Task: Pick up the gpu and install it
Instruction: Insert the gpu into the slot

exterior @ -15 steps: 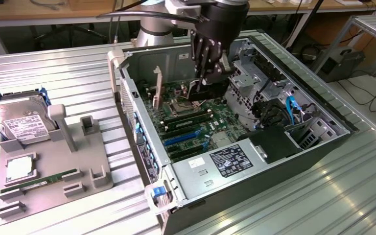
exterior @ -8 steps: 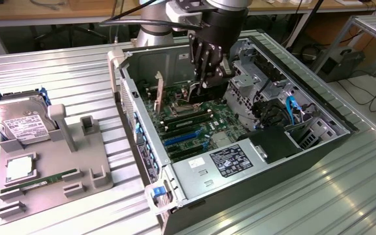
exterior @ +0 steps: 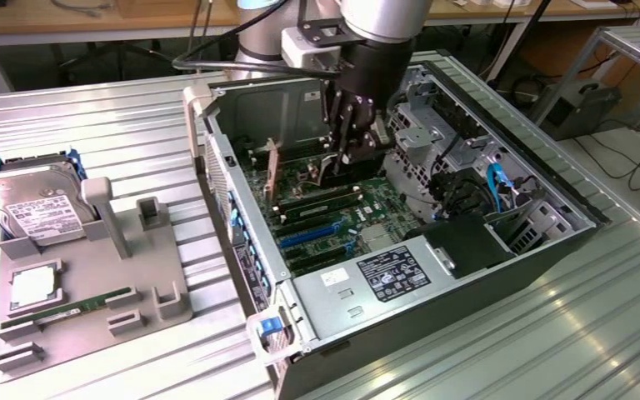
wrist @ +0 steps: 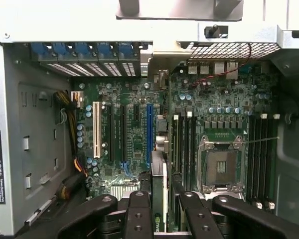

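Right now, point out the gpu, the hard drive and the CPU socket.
gpu (wrist: pixel 159 184), wrist view, the card's edge facing the camera.
hard drive (exterior: pixel 37 208), exterior view, its white label.
CPU socket (wrist: pixel 222 168), wrist view, the socket's middle.

A silver hard drive, a square processor chip and a green memory stick sit on a grey tray on the ribbed metal table. To the exterior view's right of the tray lies an open computer case, its motherboard showing a white slot and a blue slot.

One gpu, one hard drive, one memory stick, one computer case
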`<state>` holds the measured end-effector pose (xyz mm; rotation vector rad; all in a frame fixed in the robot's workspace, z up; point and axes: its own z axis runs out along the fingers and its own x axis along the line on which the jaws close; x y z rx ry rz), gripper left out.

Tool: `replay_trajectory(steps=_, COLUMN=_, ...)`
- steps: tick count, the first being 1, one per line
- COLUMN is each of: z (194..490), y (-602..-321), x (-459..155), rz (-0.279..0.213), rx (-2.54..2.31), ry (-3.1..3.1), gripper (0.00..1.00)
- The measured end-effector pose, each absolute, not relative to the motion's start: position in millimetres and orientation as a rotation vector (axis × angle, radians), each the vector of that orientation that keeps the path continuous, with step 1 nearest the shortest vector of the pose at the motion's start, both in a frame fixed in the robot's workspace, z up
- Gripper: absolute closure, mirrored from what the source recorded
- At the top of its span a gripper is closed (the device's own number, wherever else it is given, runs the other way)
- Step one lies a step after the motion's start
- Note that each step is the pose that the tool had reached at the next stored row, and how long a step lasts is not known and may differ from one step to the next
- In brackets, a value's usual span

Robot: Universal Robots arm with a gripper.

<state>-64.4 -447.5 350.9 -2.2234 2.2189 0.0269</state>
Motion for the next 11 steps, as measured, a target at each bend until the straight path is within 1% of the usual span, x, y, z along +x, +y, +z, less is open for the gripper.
replay_trajectory(steps=11, z=325.1, y=-449.9, x=-68.6, rz=0.027, rx=-2.236, ry=2.207, gripper=0.74)
